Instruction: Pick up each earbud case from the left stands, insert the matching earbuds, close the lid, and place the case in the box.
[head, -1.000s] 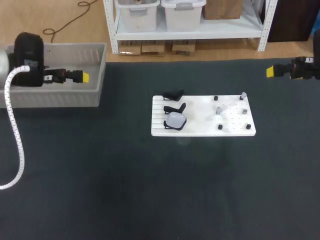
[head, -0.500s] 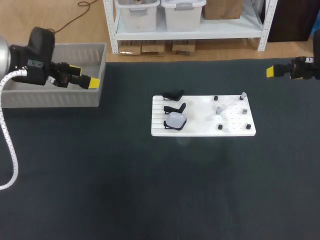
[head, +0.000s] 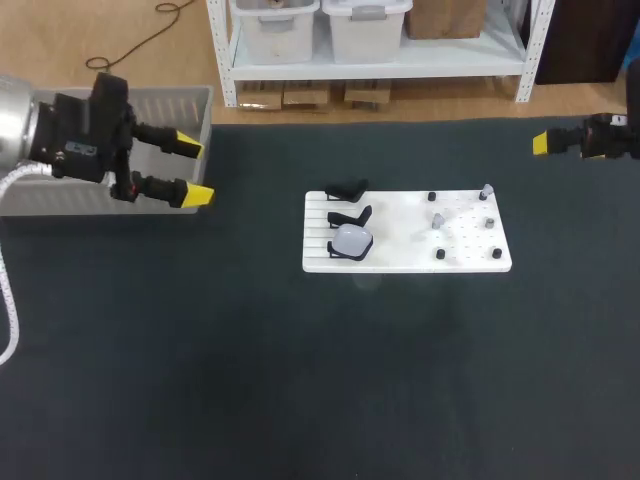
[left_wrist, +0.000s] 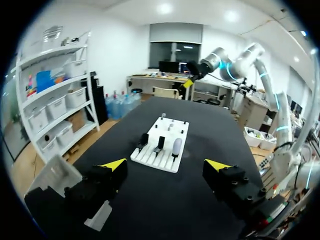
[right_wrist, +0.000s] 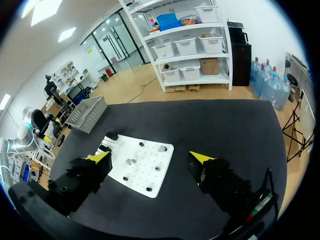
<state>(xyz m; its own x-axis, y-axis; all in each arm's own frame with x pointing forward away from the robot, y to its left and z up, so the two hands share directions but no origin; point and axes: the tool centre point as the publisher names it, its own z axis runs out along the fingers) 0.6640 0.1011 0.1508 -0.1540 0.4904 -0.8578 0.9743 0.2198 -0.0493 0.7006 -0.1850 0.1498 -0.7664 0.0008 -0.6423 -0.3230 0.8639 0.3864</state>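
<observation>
Dark matting covers the table (head: 300, 380), and a white board (head: 400, 225) lies a little right of its middle. Along the board's left edge stand three black holders. The two farther stands (head: 347, 188) are bare. The nearest one, by the board's near-left corner, carries the one earbud case (head: 351, 239), pale and rounded. Two small grey earbuds sit on the board's right half, one (head: 437, 221) near the middle and one (head: 486, 189) at the far-right corner, among dark pegs. The grey box (head: 200, 110) sits at the table's far-left corner.

The left gripper (head: 195, 171) hangs just off the box's near-right corner, its fingers spread wide and holding nothing, well apart from the board. The right gripper (right_wrist: 150, 157) waits over the table's far-right edge, also spread wide and empty.

The step in hand looks like the left arm's reach for the case. To do it well:

- Keep the fingers wide across the open matting.
- Line the gap up with the case from above, as the wrist view still looks low across the table.
- Descend so the yellow tips straddle the case's two broad sides, not its ends. The middle stand stands just beside it and could catch a finger.
- Close only when both tips are level with the case's body.
- Lift straight up out of the holder, since dragging sideways could shift the light board and upset the earbuds.

The right arm is best kept clear until the case is free.
</observation>
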